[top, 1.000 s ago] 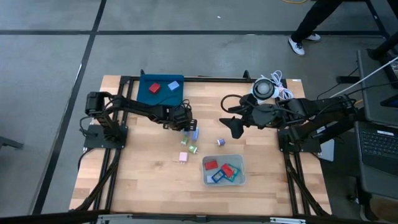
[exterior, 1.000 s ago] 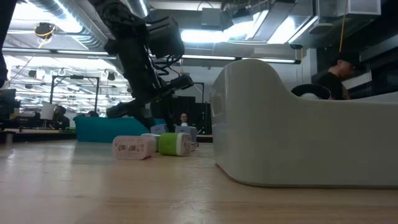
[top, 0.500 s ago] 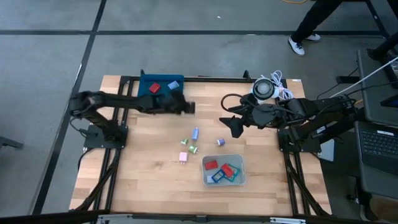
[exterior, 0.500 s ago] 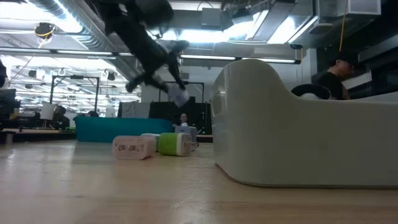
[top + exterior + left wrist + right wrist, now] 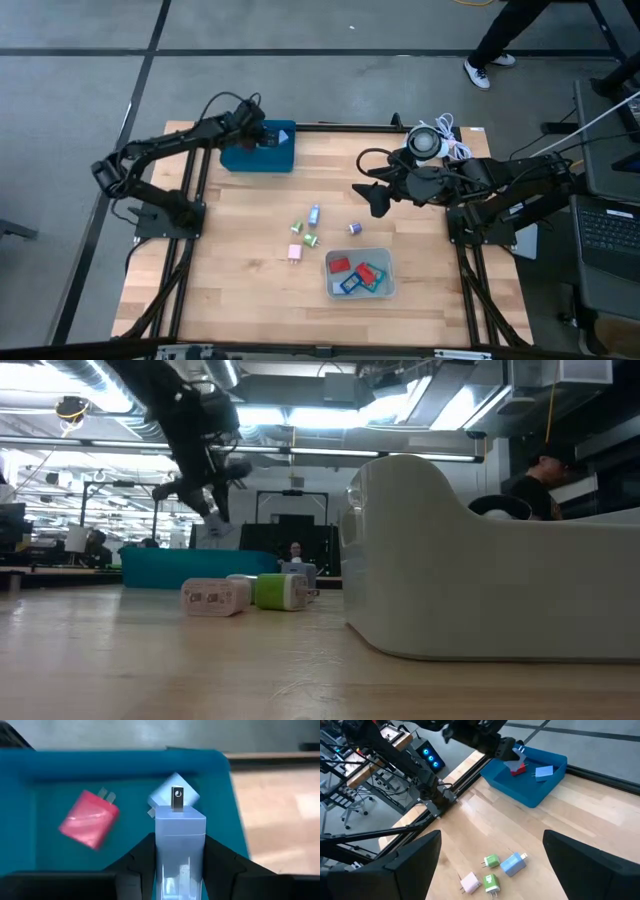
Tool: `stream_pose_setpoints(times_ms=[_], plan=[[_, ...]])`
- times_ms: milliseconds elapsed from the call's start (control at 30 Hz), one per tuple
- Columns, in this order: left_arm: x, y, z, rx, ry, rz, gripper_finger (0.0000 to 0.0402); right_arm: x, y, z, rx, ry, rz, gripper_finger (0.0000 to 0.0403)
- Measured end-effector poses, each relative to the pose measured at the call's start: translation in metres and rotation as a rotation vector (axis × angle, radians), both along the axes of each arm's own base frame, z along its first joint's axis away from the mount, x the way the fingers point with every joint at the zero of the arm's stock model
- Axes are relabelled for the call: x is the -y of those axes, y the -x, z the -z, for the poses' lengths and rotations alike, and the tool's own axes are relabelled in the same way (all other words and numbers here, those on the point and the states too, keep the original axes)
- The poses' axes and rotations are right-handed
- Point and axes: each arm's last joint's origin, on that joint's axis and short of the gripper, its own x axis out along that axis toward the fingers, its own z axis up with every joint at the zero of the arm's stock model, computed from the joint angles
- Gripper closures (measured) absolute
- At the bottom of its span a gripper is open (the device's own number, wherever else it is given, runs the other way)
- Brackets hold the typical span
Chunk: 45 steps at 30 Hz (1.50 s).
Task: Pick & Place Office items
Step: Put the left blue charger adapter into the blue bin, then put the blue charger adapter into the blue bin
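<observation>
From above, your left gripper hangs over the dark blue tray at the far left corner of the table. The right gripper waits out over the middle of the boards, with five loose office items a little to its side and the clear bin of sorted pieces nearer the front edge.

At table height, the left gripper is well up in the air above the tray's long wall, a pale piece showing at its tip. A pink block and a green block sit side by side on the wood; the big pale shape on the right is the bin.

From your left wrist, the fingers are clamped on a light blue charger, pressing its two flat flanks, metal plug pointing forward. Directly beyond it in the tray lie a red block and another light blue block. It looks like a small rigid plastic shell: light, smooth-sided, likely to twist if pinched near a corner, so the broad flat sides are the place to hold.

From your right wrist, the fingers stand wide apart with nothing between them; a blue block, two green blocks and a pink one lie just ahead.
</observation>
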Motion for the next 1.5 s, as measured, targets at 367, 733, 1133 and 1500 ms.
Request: stream_pose_setpoints(times_ms=[367,733,1133,1500], plan=[[-0.046,-0.003,0.023,-0.103,0.039,0.056,0.0283,0.001,0.0,-0.001,0.019,-0.013,0.038,0.0048],[-0.07,-0.007,0.032,-0.153,0.073,0.063,0.0283,0.002,0.0,-0.001,0.03,-0.009,0.074,0.0048],[-0.074,-0.01,0.031,-0.178,0.018,0.139,0.0201,-0.004,0.002,-0.001,0.048,-0.01,0.095,0.0048],[-0.045,-0.02,0.005,-0.004,0.06,0.486,0.0198,-0.004,0.002,-0.001,0.048,-0.013,0.093,0.0048]])
